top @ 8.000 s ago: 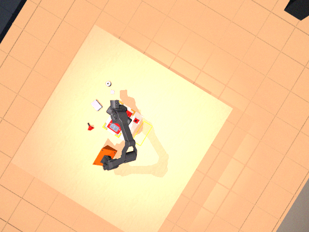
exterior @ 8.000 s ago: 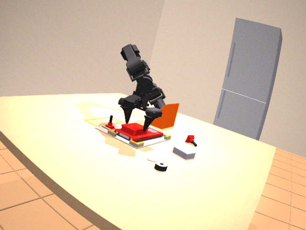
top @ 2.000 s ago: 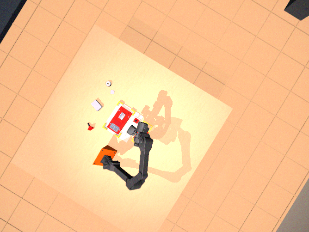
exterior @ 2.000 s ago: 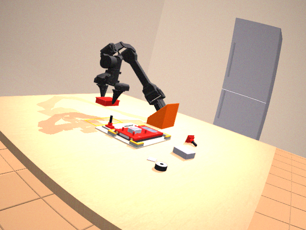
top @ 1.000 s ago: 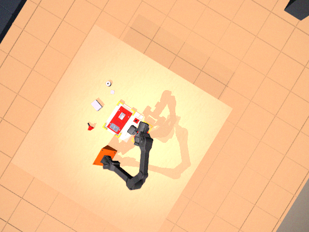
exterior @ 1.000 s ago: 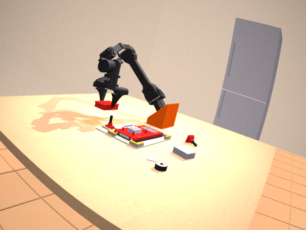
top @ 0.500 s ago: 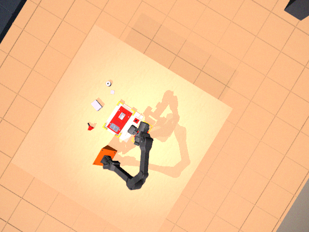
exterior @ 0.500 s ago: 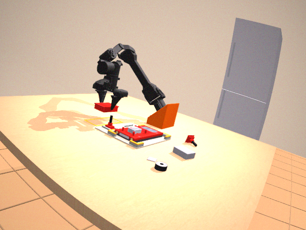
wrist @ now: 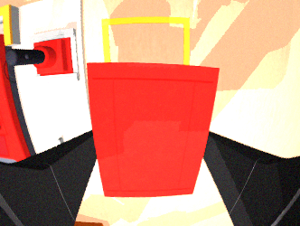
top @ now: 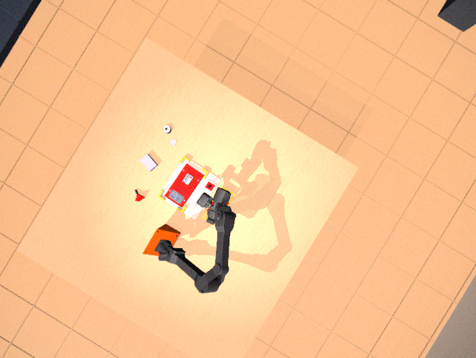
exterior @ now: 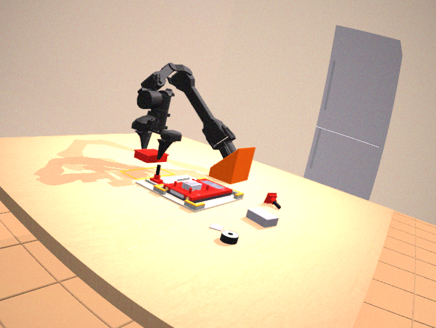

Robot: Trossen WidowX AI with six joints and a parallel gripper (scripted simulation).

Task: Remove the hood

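End effector (top: 209,207) (exterior: 152,153) (wrist: 150,135) partly open, fingers wide apart, clamped on the red hood (top: 210,204) (exterior: 149,155) (wrist: 151,131), one finger on each side. Hood is up off the bench (top: 115,134) (exterior: 141,246), roughly level, mostly hidden from the top. Yellow marked outline (top: 232,195) (exterior: 121,171) (wrist: 146,20) is below it on the bench; hood not down yet.

Exterior view: red toy car body (top: 184,188) (exterior: 215,191) (wrist: 9,113) sits on a white board (top: 192,212) (exterior: 218,205) (wrist: 54,104), right of the outline. Red mount with black post (top: 209,186) (exterior: 157,178) (wrist: 60,56) upright at the board's left end. Orange wedge (top: 151,246) (exterior: 243,169) far side, by the arm's foot. Near side: gray block (top: 148,162) (exterior: 262,216), black-and-white ring (top: 164,131) (exterior: 229,240).
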